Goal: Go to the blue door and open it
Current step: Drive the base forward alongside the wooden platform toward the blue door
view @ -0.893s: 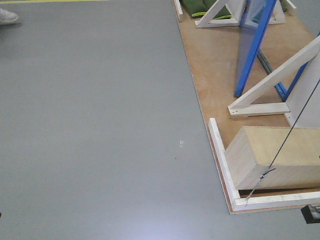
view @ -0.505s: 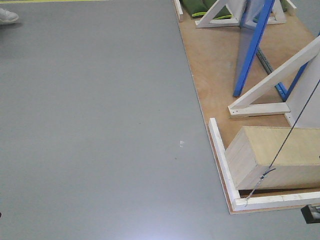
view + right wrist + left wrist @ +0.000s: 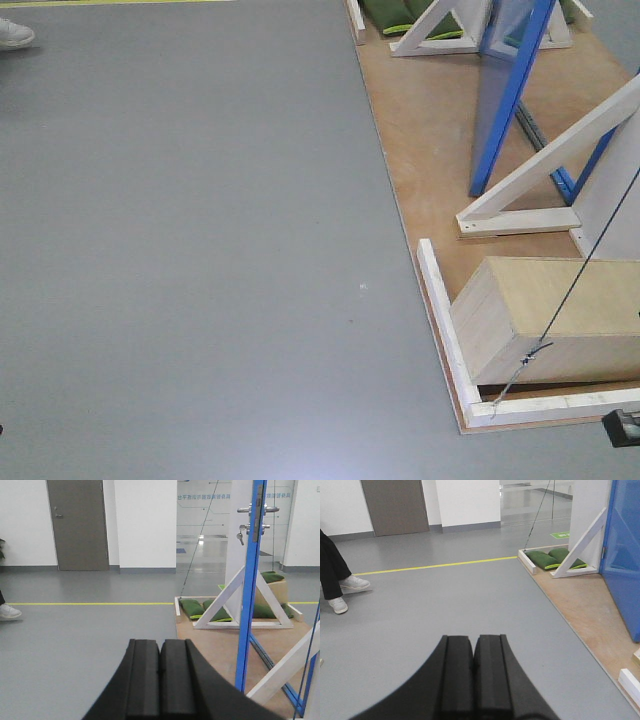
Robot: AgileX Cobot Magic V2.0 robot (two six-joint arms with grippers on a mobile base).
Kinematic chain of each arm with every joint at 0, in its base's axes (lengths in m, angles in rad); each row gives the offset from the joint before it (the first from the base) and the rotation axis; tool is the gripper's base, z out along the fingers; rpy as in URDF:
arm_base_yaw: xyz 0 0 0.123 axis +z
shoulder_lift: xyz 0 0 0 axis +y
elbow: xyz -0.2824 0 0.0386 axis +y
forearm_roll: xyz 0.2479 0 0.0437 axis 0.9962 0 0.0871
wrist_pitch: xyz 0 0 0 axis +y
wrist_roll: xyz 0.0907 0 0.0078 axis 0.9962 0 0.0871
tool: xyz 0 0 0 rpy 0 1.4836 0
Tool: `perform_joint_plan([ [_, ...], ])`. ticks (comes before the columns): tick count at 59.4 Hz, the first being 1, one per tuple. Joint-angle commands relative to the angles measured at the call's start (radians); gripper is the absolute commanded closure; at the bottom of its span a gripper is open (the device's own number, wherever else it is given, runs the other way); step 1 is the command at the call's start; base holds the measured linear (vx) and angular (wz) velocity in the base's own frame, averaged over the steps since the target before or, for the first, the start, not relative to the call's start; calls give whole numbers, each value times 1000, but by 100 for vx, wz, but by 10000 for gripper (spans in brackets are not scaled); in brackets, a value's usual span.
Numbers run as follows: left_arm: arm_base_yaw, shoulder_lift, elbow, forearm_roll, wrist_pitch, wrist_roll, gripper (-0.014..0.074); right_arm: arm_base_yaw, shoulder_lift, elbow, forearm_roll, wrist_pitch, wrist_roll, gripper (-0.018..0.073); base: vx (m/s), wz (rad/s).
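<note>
This is the approach step, I judge. In the lower middle of each wrist view, the left gripper (image 3: 472, 675) and the right gripper (image 3: 160, 680) have fingers pressed together, holding nothing. The blue door (image 3: 248, 605) stands edge-on at the right of the frame, well apart from both. Next the base should drive forward and face the lever handle (image 3: 257, 509).

The left end effector (image 3: 473, 647) and right end effector (image 3: 160, 650) are matte black, with thick rectangular fingers (image 3: 457, 672).
</note>
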Motion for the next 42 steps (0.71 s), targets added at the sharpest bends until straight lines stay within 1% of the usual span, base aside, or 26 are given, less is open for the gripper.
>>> perform_joint_plan([
  [1, -8, -14, 6, 0, -84, -3, 526, -6, -15, 19, -2, -83, -4, 567, 9, -1],
  [21, -8, -14, 6, 0, -84, -3, 526, -6, -15, 19, -2, -83, -4, 567, 20, 0],
  [42, -7, -14, 6, 0, -84, -3, 526, -6, -15, 19, -2, -83, -4, 567, 35, -2],
])
